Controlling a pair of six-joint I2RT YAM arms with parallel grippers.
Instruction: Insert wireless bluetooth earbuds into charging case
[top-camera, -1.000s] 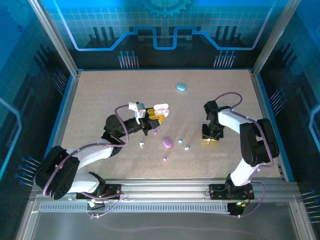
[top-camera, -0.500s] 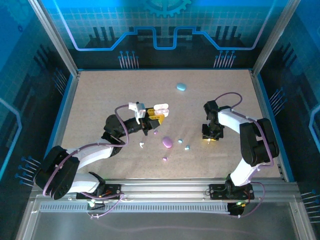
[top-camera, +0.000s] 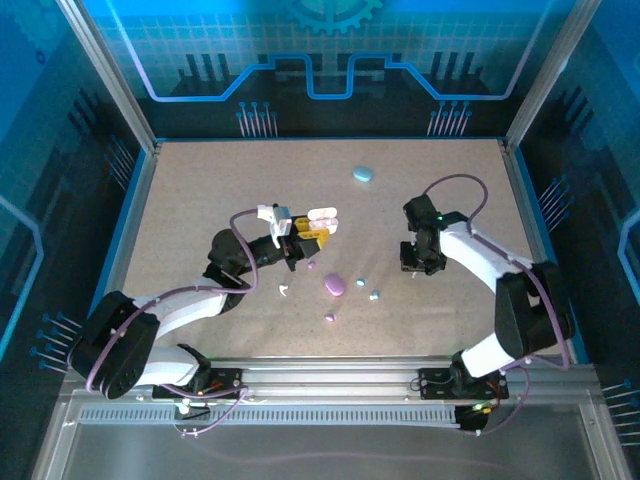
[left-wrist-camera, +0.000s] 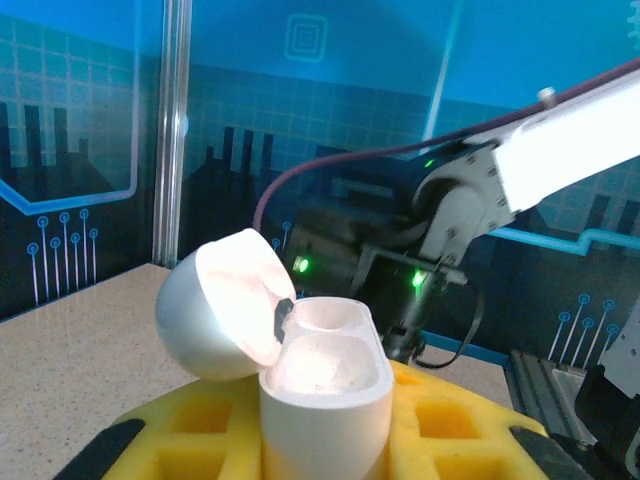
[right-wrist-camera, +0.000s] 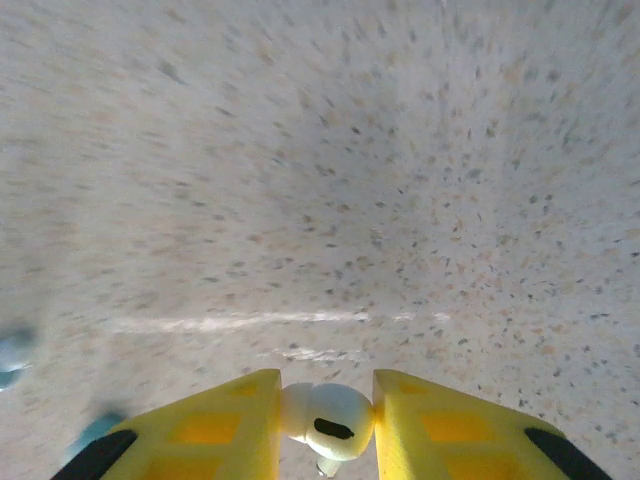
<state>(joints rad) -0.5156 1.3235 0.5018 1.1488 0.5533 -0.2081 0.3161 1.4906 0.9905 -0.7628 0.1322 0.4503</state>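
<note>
Left gripper (top-camera: 313, 237): clamped on white case (left-wrist-camera: 325, 385), lid flipped up, both sockets look empty; held above worktop (top-camera: 200, 200) centre.
Right gripper (top-camera: 418, 262): pinching white earbud (right-wrist-camera: 330, 420) by its sides, above worktop toward right edge.
Purple case (top-camera: 335, 285), loose blue bud (top-camera: 375, 295): between centre and front edge.
Risks: shallow pinch lets earbud twist or drop; wrong angle misses socket; raised lid blocks approach.
</note>
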